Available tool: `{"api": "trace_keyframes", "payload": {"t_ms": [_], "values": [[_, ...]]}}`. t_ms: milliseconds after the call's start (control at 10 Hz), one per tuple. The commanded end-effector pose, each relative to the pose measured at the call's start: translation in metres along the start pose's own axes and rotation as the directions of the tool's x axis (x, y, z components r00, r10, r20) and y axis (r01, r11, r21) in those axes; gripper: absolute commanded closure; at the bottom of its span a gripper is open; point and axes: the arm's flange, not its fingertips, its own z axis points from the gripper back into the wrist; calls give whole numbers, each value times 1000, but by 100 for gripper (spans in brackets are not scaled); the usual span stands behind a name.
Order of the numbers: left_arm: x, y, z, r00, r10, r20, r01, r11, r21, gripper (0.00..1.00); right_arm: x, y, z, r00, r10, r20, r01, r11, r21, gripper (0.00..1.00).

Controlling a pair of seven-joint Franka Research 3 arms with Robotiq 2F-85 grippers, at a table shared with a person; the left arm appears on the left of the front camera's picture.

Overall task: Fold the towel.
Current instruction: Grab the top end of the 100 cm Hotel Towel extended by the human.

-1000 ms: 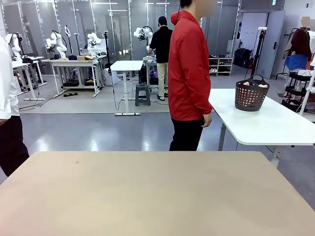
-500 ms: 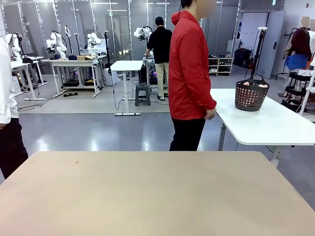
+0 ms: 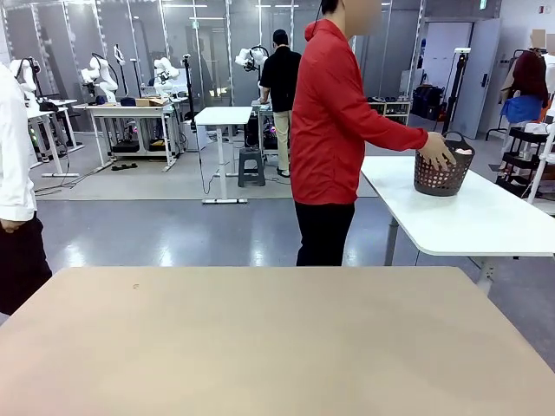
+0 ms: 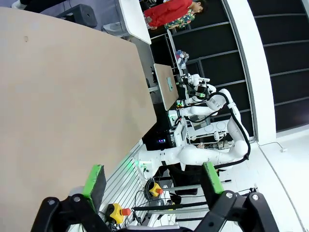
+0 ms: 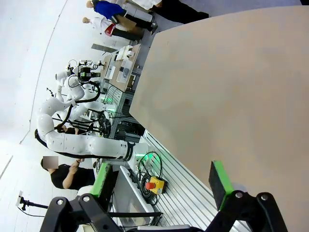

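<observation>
Reaching toward 2 o'clock, the person at the far side lays one hand on the rim of the black basket. Its fingers curl loosely over the edge, judged a grasp for bringing the basket over. The towel lies bunched inside that basket, with only a pink scrap showing above the rim. The basket stands on a white side table, well apart from the tan work table, so folding has not begun.

Left gripper: fingers spread wide, holding nothing, near the work table's edge. Right gripper: likewise spread and unloaded. Both are judged parked clear so the cloth can be laid at 6 o'clock.
</observation>
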Motion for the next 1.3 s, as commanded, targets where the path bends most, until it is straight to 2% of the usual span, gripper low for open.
{"api": "trace_keyframes", "payload": {"t_ms": [0,1200], "values": [[-4,-1,0,1000,-7,-7,7,1000,-9,0,0,1,1,1000,24,1,-24,1000,12,0],[-4,-1,0,1000,-7,-7,7,1000,-9,0,0,1,1,1000,24,1,-24,1000,12,0]]}}
